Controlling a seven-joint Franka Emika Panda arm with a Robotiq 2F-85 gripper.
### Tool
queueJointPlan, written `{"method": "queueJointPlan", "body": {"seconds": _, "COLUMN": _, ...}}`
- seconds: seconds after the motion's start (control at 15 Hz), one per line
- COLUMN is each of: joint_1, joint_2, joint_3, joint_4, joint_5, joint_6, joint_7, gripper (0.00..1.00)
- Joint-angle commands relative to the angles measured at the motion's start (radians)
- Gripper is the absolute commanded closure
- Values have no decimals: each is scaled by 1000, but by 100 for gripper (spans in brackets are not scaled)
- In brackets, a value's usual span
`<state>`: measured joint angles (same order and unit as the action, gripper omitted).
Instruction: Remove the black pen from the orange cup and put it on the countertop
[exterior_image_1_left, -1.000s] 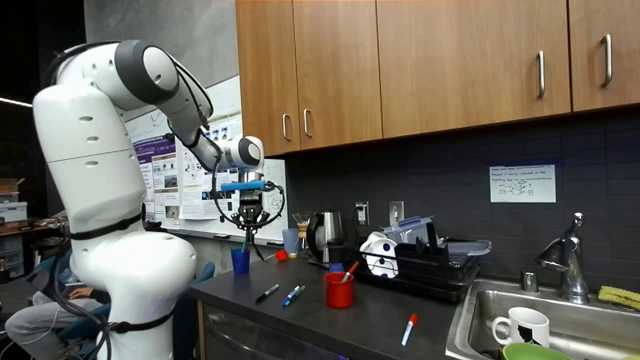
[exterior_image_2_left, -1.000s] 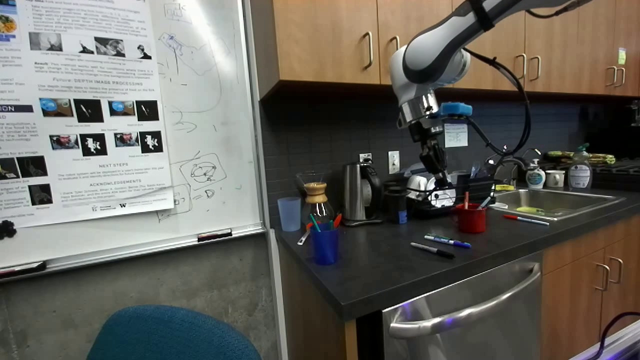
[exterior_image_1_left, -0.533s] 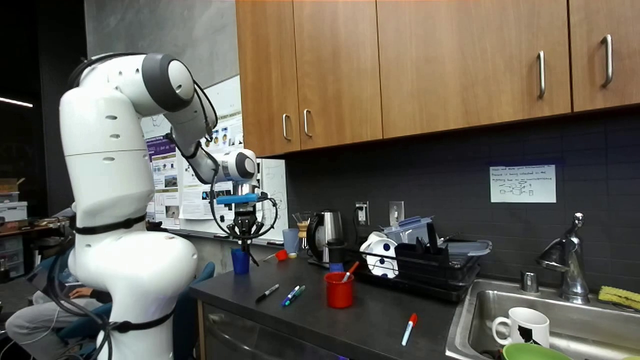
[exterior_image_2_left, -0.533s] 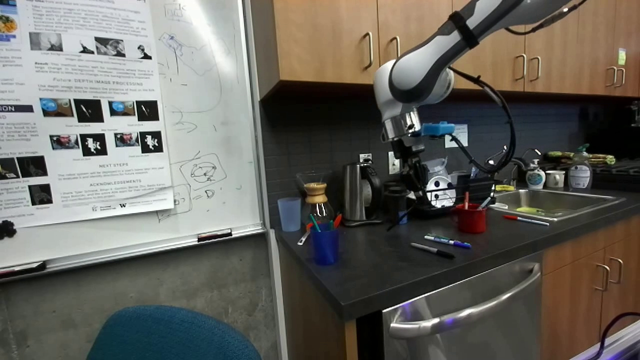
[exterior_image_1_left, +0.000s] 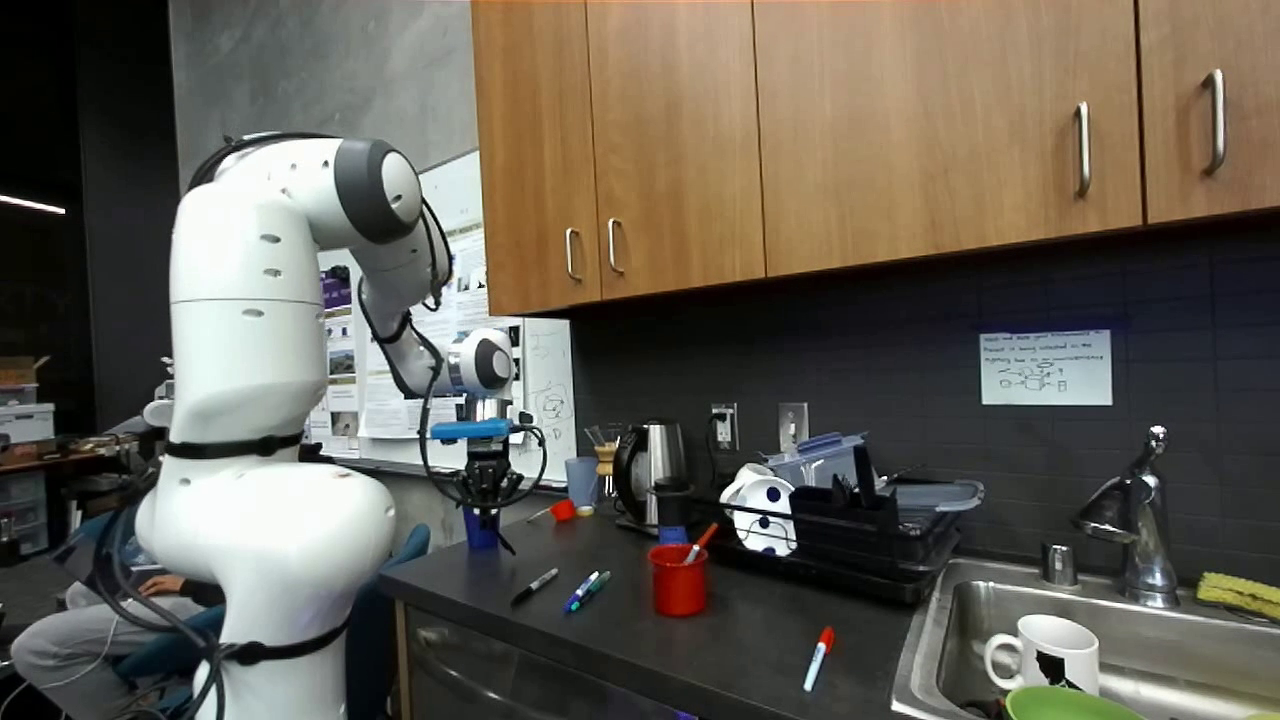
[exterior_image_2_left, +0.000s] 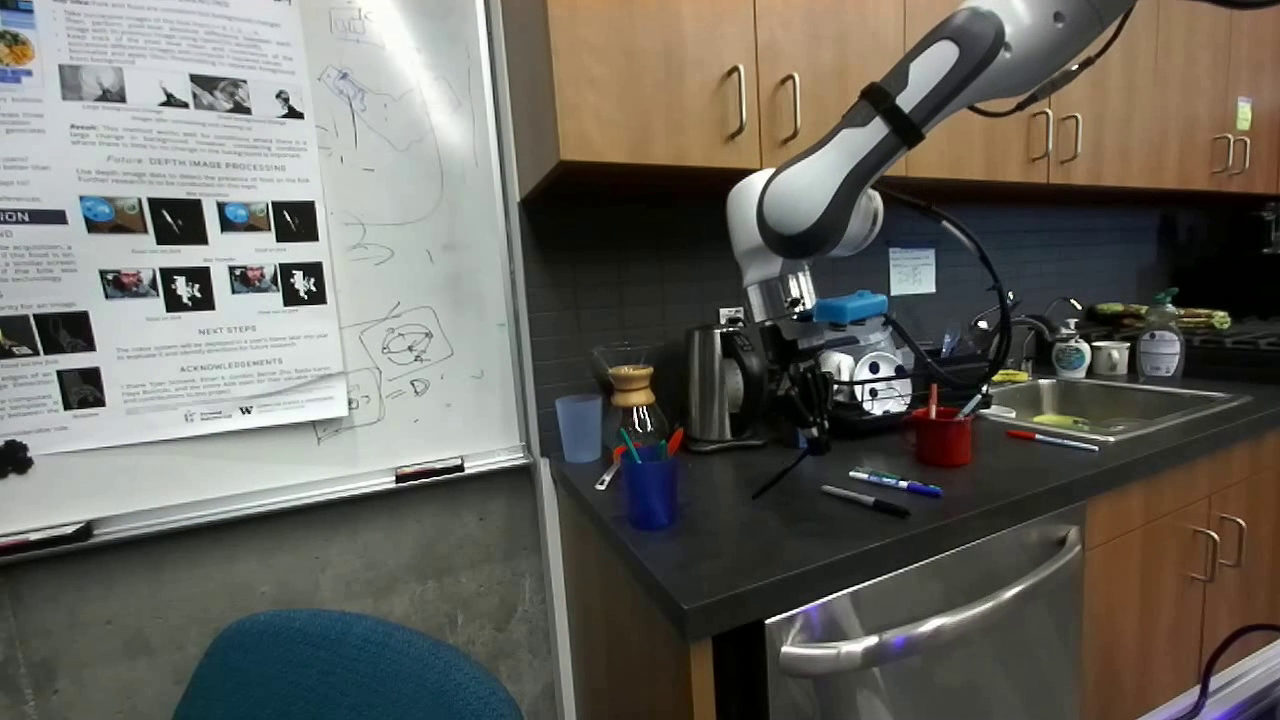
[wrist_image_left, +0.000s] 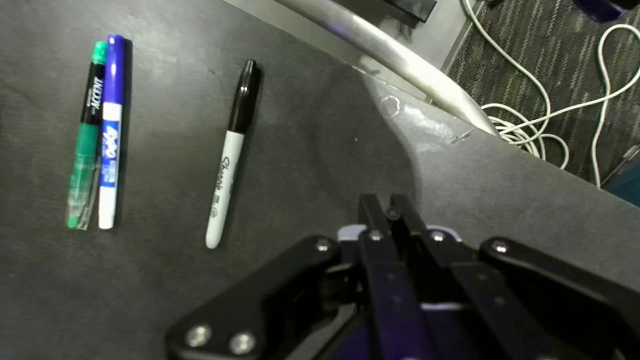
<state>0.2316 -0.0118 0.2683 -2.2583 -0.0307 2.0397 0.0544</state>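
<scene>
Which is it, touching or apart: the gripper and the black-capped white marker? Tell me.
Apart. The wrist view shows it: a stretch of countertop separates the gripper from the black-capped white marker.

Deep shade sits under the cabinets (exterior_image_1_left: 860, 130), over the back edge of the counter (exterior_image_1_left: 760, 640). In an exterior view, glare streaks the whiteboard (exterior_image_2_left: 415, 260) past the counter's end, and violet glints mark the dishwasher (exterior_image_2_left: 925, 600) below its front edge. In the wrist view, a soft shadow meets pale sheen near that edge; the gripper (wrist_image_left: 384, 205) is almost black, its screws (wrist_image_left: 199, 335) glinting.
</scene>
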Motion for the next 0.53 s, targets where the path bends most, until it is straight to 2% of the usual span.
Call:
{"method": "queueJointPlan", "body": {"seconds": 0.0, "joint_1": 15, "joint_2": 68, "joint_3": 0, "joint_4": 40, "joint_5": -5, "joint_6": 14, "joint_7": 53, "gripper": 98}}
{"method": "queueJointPlan", "body": {"seconds": 0.2, "joint_1": 22, "joint_2": 113, "joint_3": -2, "joint_4": 58, "joint_5": -15, "joint_6": 1, "joint_7": 76, "gripper": 98}}
{"method": "queueJointPlan", "body": {"seconds": 0.27, "joint_1": 23, "joint_2": 125, "joint_3": -3, "joint_4": 64, "joint_5": -17, "joint_6": -8, "joint_7": 78, "gripper": 87}}
{"method": "queueJointPlan", "body": {"seconds": 0.33, "joint_1": 24, "joint_2": 132, "joint_3": -5, "joint_4": 67, "joint_5": -16, "joint_6": -11, "joint_7": 81, "gripper": 65}}
{"method": "queueJointPlan", "body": {"seconds": 0.47, "joint_1": 22, "joint_2": 142, "joint_3": -8, "joint_4": 72, "joint_5": -8, "joint_6": -21, "joint_7": 72, "gripper": 62}}
